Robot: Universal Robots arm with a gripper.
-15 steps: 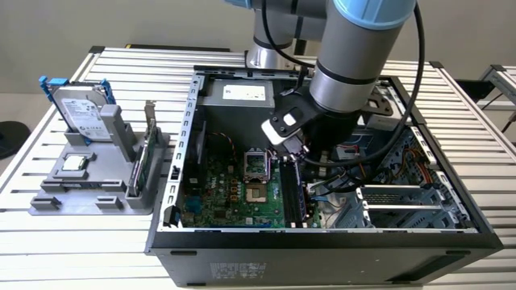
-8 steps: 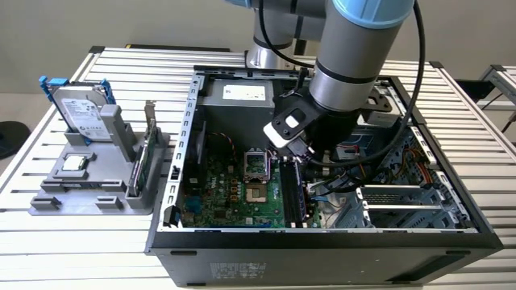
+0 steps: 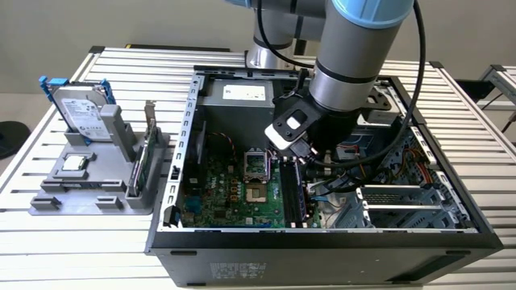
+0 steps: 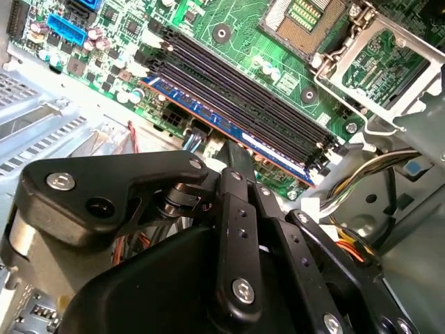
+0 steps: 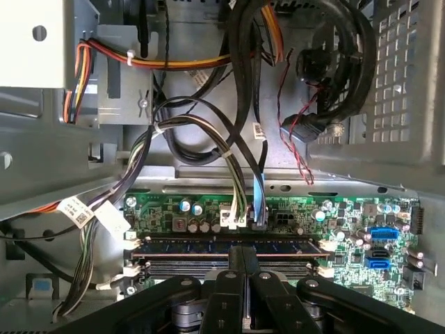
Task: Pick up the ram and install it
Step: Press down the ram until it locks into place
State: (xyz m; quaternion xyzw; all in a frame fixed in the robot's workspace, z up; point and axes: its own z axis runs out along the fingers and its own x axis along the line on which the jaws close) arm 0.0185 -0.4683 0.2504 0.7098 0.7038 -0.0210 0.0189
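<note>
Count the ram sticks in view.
2. One ram stands in the gray holder outside the case, at the exterior view's left; the other ram sits in a motherboard slot beneath the gripper. The arm may hide more.

An open black computer case (image 3: 322, 251) lies on the slatted metal worktop (image 3: 64, 241), green motherboard (image 3: 234, 193) exposed inside. Beside the case, on the exterior view's left, a grey holder (image 3: 89, 193) carries a silver hard drive (image 3: 81, 112) and a square processor chip (image 3: 76, 162)
</note>
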